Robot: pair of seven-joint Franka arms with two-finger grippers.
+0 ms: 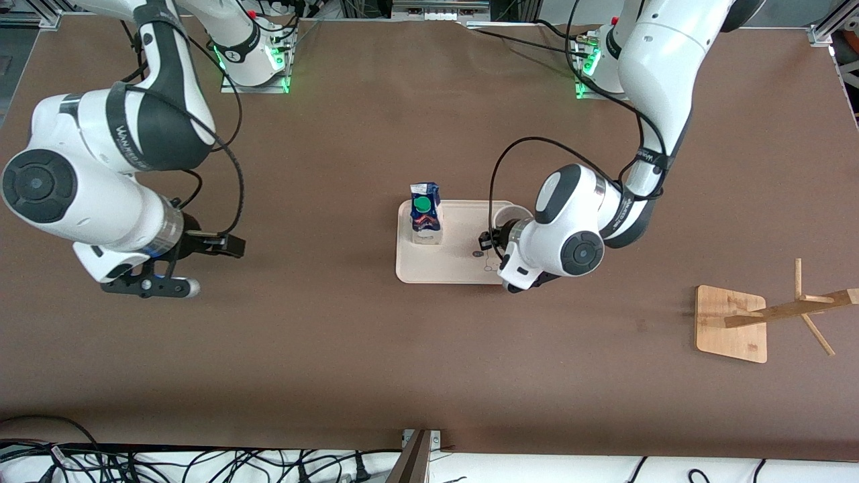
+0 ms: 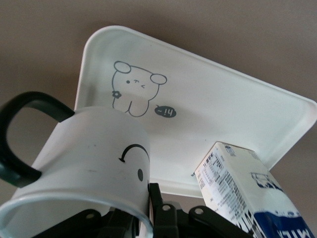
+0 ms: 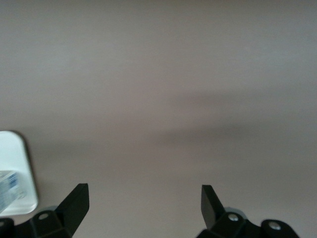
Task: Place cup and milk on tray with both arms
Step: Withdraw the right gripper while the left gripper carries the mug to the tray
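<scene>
The cream tray (image 1: 436,272) lies at mid-table. The milk (image 1: 426,215) stands upright on the tray's end toward the right arm. My left gripper (image 1: 493,239) is shut on the wall of the white cup (image 1: 511,216), over the tray's end toward the left arm. In the left wrist view one finger (image 2: 157,198) presses the outside of the cup (image 2: 94,148) by its smiley face, with the tray (image 2: 223,99) and milk (image 2: 237,183) past it. I cannot tell whether the cup rests on the tray. My right gripper (image 1: 194,268) is open and empty over bare table (image 3: 143,198), and the right arm is moving.
A wooden rack (image 1: 731,325) with slanted pegs stands toward the left arm's end, nearer the front camera than the tray. Cables lie along the table's front edge (image 1: 201,463). A tray corner (image 3: 15,173) shows in the right wrist view.
</scene>
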